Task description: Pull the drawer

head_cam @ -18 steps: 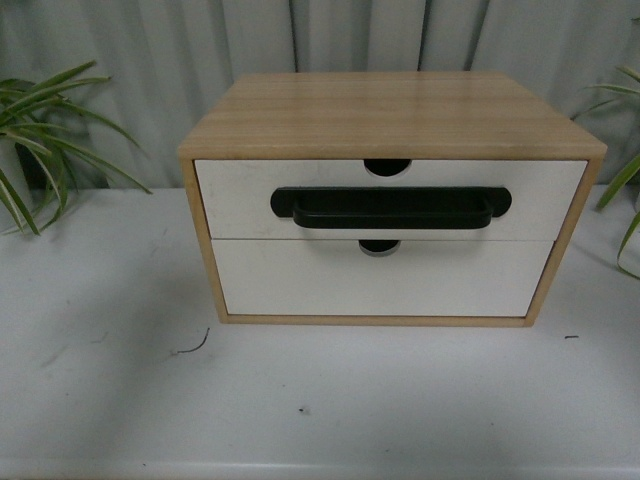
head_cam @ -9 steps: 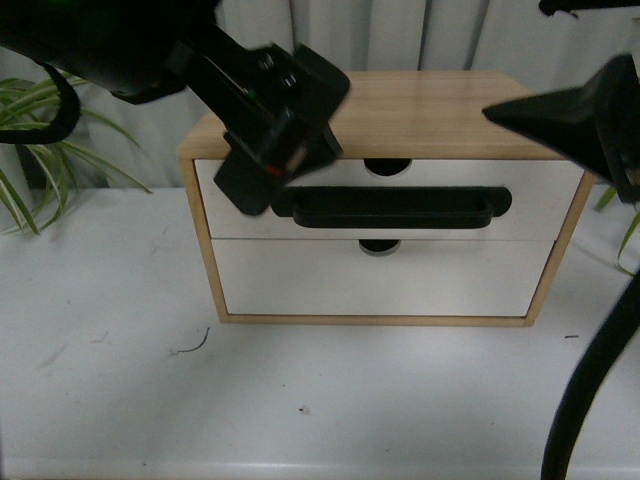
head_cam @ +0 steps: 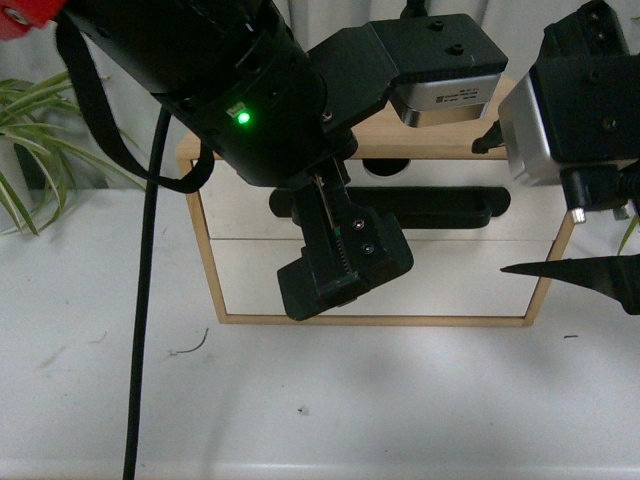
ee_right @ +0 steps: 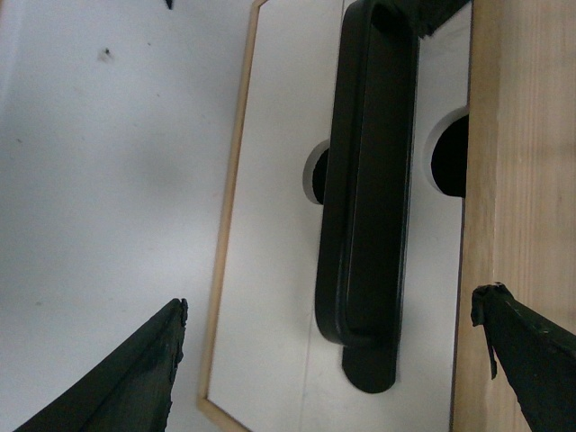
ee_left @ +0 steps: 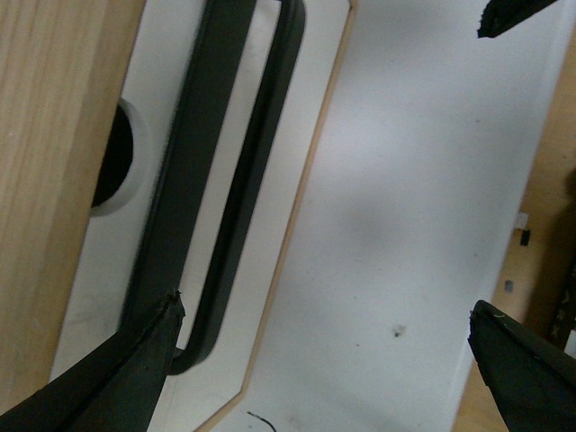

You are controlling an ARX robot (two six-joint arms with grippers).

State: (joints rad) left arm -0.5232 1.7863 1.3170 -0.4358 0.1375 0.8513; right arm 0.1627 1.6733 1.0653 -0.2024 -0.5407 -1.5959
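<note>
The drawer is the upper white front of a wooden cabinet, with a long black bar handle and a semicircular notch; it sits flush, shut. My left gripper is open: one fingertip lies by the handle at its left end, the other over the table. My right gripper is open around the handle at its right end, touching nothing. In the front view the right gripper straddles that end, and the left arm hides the drawer's left half.
The plain white lower drawer front sits below. The cabinet's wooden top is beside one right finger. Green plants stand at the far left. A black cable hangs down on the left over the white table.
No arm showed at first. Both have since swung in and come down in front of the cabinet, the left over the handle's left part, the right at its right end.
</note>
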